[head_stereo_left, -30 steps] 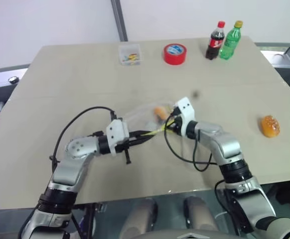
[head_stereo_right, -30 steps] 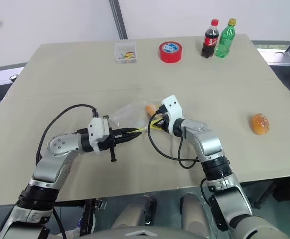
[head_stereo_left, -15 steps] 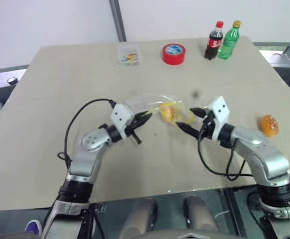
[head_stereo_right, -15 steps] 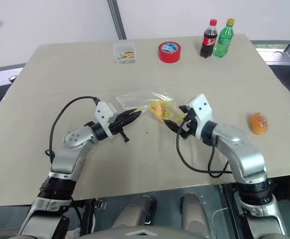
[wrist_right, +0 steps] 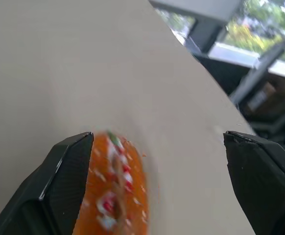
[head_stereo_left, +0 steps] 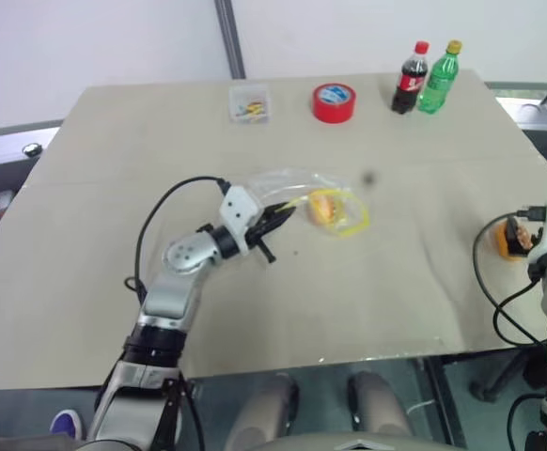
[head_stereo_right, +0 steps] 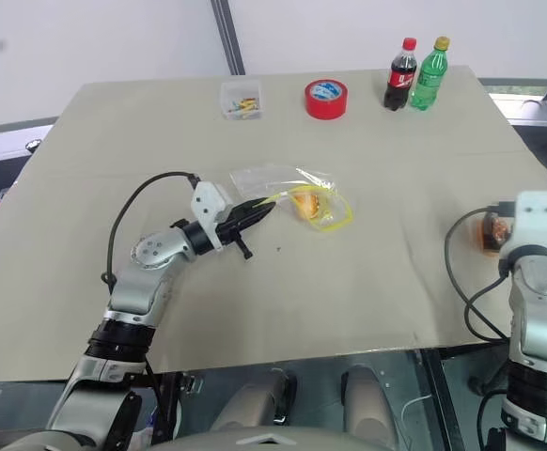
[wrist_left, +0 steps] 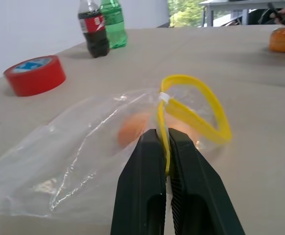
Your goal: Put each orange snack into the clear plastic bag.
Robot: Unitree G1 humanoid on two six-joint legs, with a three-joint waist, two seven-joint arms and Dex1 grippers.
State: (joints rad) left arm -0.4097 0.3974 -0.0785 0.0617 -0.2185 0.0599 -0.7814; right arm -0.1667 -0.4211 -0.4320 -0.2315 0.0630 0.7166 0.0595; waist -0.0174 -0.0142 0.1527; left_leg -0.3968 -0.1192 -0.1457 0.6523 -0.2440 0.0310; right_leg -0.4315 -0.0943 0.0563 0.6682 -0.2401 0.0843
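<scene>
Our right pincer swung off, jaws wide, toward the speckled orange snack; left pincer pinches the clear crinkly plastic bag's yellow mouth strip, holding it open.

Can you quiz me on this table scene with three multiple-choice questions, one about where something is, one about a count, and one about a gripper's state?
1. Where is the red tape roll?
A. Near the far edge, beside the bottles
B. Inside the bag
C. At the near edge

2. How many orange snacks lie inside the clear plastic bag?
A. None
B. One
C. Two

3. How is the left gripper?
A. Wide open above the bag
B. Shut on the bag's yellow strip
C. Shut on a bottle

Answers:
1 A: it sits left of the cola bottle and green bottle.
2 B: one orange snack shows through the plastic; the other orange snack lies between the right gripper's open fingers.
3 B: its fingers pinch the yellow strip.
</scene>
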